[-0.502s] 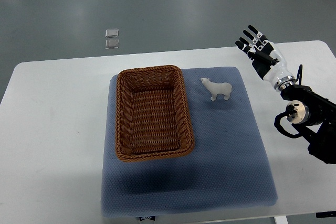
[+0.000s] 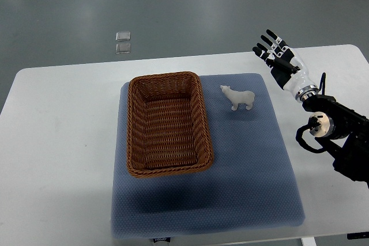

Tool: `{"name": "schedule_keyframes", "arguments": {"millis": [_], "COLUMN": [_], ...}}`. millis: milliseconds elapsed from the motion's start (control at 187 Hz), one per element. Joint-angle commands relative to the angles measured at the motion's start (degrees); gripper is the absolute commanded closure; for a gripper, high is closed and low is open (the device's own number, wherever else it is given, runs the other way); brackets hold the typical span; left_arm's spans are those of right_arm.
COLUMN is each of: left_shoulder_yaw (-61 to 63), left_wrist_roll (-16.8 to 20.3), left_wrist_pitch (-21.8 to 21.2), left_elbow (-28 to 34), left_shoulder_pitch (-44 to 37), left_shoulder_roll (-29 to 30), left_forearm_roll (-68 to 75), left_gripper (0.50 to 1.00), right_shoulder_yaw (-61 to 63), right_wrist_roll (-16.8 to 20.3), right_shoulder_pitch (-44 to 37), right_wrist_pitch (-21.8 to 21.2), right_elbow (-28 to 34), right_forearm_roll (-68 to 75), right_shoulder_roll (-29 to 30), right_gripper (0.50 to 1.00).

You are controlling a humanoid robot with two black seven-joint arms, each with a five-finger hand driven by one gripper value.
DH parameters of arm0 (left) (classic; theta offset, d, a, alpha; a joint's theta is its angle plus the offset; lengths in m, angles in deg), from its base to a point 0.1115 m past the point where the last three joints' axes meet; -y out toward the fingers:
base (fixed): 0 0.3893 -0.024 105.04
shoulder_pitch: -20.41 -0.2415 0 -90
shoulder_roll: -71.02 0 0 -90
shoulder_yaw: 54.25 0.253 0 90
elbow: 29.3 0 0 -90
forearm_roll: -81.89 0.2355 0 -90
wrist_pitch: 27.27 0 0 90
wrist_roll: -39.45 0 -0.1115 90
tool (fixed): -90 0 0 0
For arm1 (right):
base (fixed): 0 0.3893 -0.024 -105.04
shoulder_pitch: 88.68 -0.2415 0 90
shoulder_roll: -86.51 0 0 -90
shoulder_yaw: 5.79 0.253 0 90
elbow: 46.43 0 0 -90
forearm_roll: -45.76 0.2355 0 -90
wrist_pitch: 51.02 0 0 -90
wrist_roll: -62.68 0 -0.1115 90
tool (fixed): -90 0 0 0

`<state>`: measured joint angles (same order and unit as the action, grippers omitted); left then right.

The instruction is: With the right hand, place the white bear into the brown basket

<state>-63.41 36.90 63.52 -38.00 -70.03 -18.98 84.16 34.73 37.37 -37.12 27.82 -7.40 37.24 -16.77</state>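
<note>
White table (image 2: 63, 142) on a grey floor, blue padded mat (image 2: 248, 165) on top. Brown wicker basket (image 2: 167, 124) sits on the mat's left half, nothing in it. White bear (image 2: 238, 97) stands upright on the mat just beside the basket's right rim, head toward it. Right hand (image 2: 275, 56) hovers beyond the mat's far right corner, fingers spread, holding nothing, apart from the bear. Suggested approach: descend over the bear's back, close across the torso, lift clear of the rim before crossing.

White table (image 2: 63, 142), blue padded mat (image 2: 248, 182) lying flat on it, ending just short of the near edge, it seems
</note>
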Motion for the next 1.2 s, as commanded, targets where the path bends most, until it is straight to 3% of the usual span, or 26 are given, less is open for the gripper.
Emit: {"name": "schedule_keyframes", "arguments": {"millis": [0, 907, 1195], "left_shoulder_yaw": [-0.07, -0.07, 0.02], "left_wrist_roll": [0.00, 0.00, 0.00], "left_wrist_pitch": [0.00, 0.00, 0.00], "left_elbow": [0.00, 0.00, 0.00], "left_shoulder_pitch": [0.00, 0.00, 0.00], "left_shoulder_roll": [0.00, 0.00, 0.00], "left_forearm_roll": [0.01, 0.01, 0.01], "left_gripper": [0.500, 0.500, 0.500], "right_shoulder_yaw": [0.00, -0.44, -0.52], "right_wrist_roll": [0.00, -0.09, -0.09], "right_shoulder_pitch": [-0.15, -1.46, -3.13], "right_wrist_pitch": [-0.09, -0.27, -3.34], "right_elbow": [0.08, 0.26, 0.35], "right_forearm_roll": [0.00, -0.18, -8.96], "right_shoulder_roll": [-0.07, -0.78, -1.04], "right_gripper": [0.574, 0.574, 0.574]}}
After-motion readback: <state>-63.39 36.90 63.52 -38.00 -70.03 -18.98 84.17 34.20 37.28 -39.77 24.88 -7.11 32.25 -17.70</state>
